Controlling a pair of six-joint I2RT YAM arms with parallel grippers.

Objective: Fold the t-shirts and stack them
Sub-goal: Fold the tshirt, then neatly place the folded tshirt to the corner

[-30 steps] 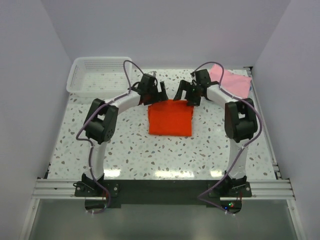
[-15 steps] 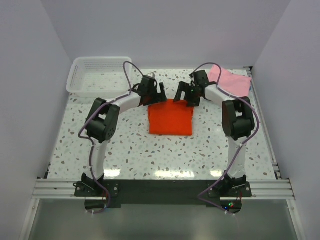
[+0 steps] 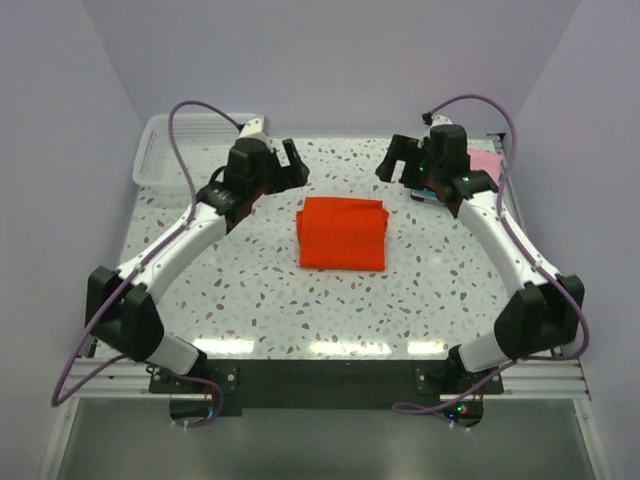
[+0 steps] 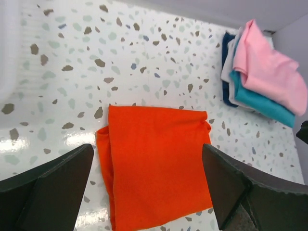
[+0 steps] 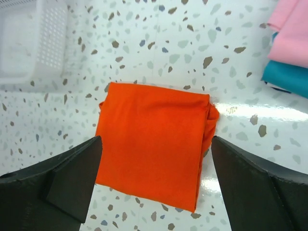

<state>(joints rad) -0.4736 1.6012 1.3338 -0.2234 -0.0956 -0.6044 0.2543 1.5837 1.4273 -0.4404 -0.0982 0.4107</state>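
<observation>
The bright orange-red t-shirt [image 3: 342, 233] lies folded in a rectangle on the speckled table, also in the left wrist view [image 4: 156, 163] and the right wrist view [image 5: 154, 139]. My left gripper [image 3: 293, 168] hovers open above and back-left of it, jaws wide apart [image 4: 147, 149], holding nothing. My right gripper [image 3: 395, 165] hovers open back-right of it, jaws wide [image 5: 156, 142], holding nothing. The light pink t-shirt [image 4: 269, 67] lies folded on top of the teal t-shirt [image 4: 262, 101] at the back right corner; my right arm mostly hides them in the top view.
A white mesh basket [image 3: 150, 160] stands at the back left corner and shows in the right wrist view [image 5: 29, 38]. Dark blue and grey cloth [image 4: 227, 72] lies under the pink and teal shirts. White walls close in three sides of the table.
Both grippers have lifted off the orange shirt's far edge and swung up and outward, the arms stretching out. The shirt stays folded in place.
</observation>
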